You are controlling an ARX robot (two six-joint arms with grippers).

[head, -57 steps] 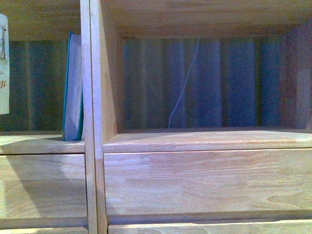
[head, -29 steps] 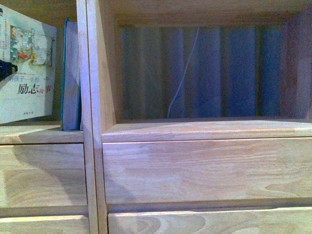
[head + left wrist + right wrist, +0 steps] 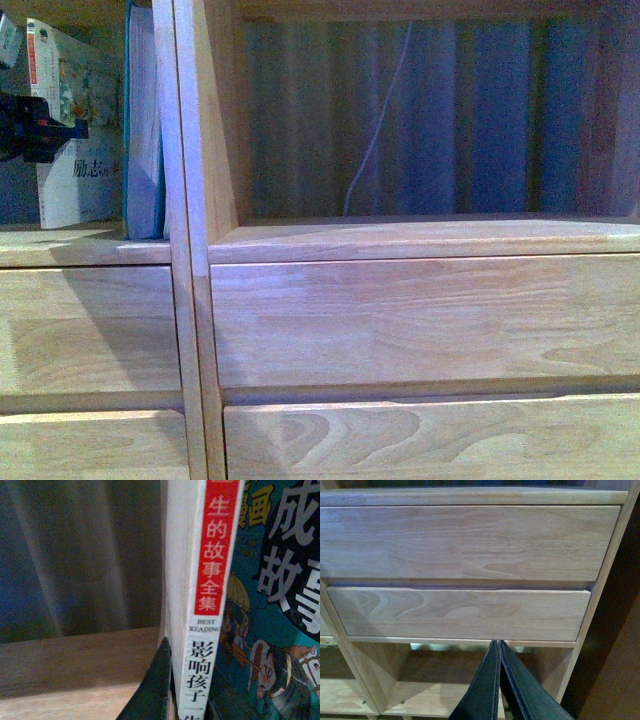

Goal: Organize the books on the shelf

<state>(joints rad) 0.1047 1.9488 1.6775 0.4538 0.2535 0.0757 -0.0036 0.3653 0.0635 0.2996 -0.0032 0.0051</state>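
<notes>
The white paperback book (image 3: 85, 160) stands nearly upright in the left cubby of the light-wood shelf (image 3: 400, 240), just left of the teal hardcover book (image 3: 140, 120). The hardcover leans against the cubby's divider. My left gripper (image 3: 35, 135) is shut on the paperback's outer edge. In the left wrist view the paperback's white spine (image 3: 207, 580) with its red label runs between my left gripper (image 3: 187, 702) fingers, and a teal illustrated cover (image 3: 280, 605) sits close beside it. My right gripper (image 3: 498, 644) is shut on nothing, in front of the drawers.
The wide right cubby (image 3: 430, 120) holds no books; a thin pale cord (image 3: 375, 130) hangs at its back. Two plain drawer fronts (image 3: 465, 542) lie below it, with lower open cubbies (image 3: 420, 680) under them. A vertical divider (image 3: 190, 200) separates the two cubbies.
The white paperback came in from the left and turned from cover-on to nearly upright beside the teal hardcover. The shelf board sits higher in the front view than before.
</notes>
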